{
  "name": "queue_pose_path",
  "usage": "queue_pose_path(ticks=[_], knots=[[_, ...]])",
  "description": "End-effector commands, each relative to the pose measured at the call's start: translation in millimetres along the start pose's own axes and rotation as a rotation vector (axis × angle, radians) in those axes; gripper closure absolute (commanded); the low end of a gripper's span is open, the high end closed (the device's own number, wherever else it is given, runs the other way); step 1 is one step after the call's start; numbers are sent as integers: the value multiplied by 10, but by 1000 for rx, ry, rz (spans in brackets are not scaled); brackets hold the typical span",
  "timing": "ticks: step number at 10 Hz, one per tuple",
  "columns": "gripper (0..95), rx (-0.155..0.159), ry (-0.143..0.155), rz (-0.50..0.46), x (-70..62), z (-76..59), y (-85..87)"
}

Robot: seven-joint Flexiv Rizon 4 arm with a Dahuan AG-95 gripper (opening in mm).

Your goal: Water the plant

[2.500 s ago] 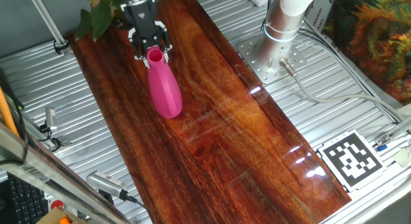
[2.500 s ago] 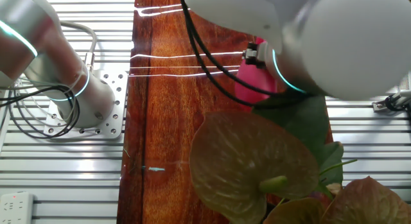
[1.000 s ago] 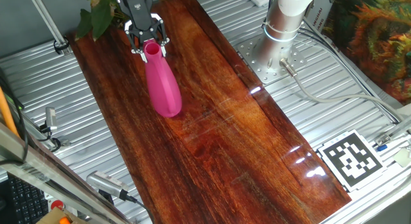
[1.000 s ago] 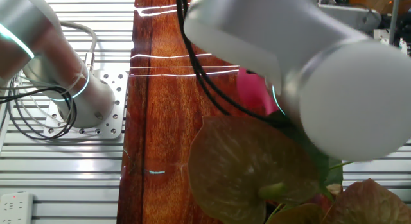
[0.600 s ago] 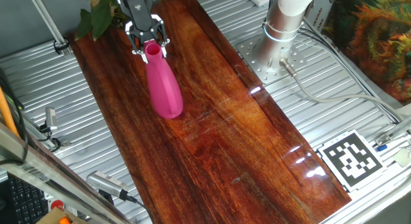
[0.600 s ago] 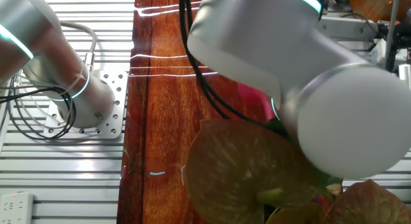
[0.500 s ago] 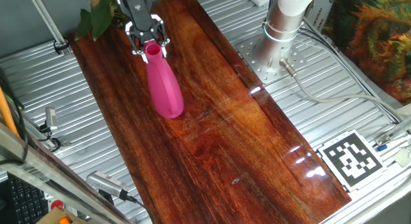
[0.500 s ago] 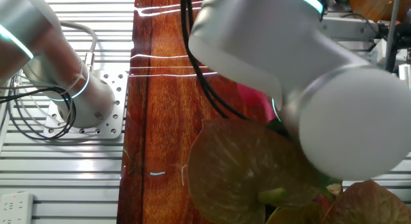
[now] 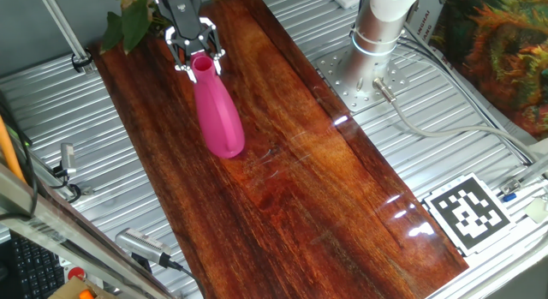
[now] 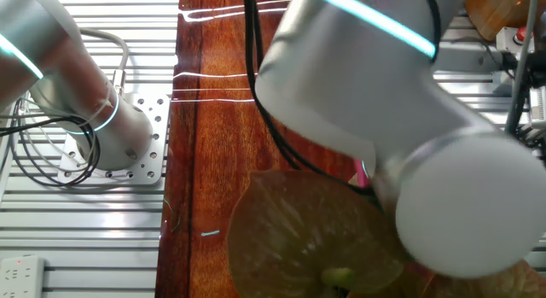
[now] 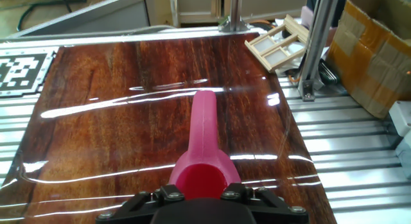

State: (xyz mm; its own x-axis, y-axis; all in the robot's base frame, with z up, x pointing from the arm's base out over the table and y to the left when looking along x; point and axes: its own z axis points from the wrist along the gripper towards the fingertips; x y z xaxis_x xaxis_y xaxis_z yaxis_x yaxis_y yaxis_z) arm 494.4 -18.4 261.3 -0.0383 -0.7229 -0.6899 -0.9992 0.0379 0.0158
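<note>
While the arm's white body fills most of the other fixed view, I see the dark wooden board [image 9: 282, 153] running across the table. On it stands the pink watering can [image 9: 217, 115], with my gripper [image 9: 194, 56] seemingly clamped on its top. Just behind, at the board's far corner, sits the plant [image 9: 126, 18].
</note>
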Motion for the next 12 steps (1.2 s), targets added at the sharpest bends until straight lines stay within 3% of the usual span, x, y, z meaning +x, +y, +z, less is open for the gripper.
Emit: queue_pose_path(ticks=[1, 4, 10, 12], knots=[[950, 2, -7, -2, -12, 16, -10], [950, 0, -23, -7, 8, 39, -10], [950, -9, -22, -10, 23, 50, -9], [950, -12, -40, -10, 24, 43, -7]])
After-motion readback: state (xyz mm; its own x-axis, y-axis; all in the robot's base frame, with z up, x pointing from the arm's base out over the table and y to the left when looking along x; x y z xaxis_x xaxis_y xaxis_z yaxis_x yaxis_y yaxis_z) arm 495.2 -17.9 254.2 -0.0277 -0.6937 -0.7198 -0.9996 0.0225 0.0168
